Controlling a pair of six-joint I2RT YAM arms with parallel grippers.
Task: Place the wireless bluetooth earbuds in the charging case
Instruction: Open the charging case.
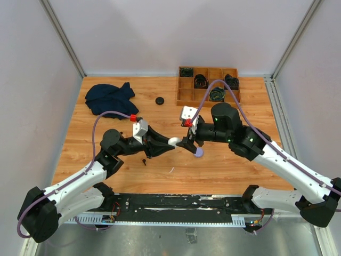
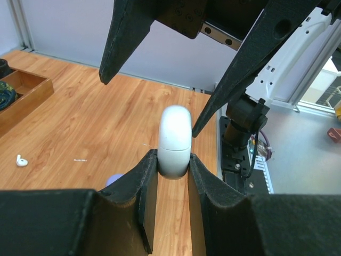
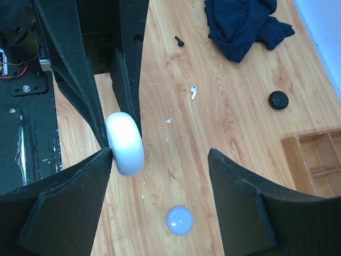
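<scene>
Between the fingers of the left hand (image 2: 171, 160), the white charging case (image 2: 175, 140) was held upright above the worktop (image 2: 106, 122), its lid shut. The right hand (image 3: 160, 154) was spread wide around it, one finger touching the shell. A slip was judged likely if the lid were pried, only the smooth lower half being pinched. Farther off, a white earbud (image 3: 193, 92) and a black earbud (image 3: 179, 40) were seen lying on the wood, well apart from both hands.

Charging case (image 2: 175, 133) in left hand (image 2: 173, 162)
</scene>
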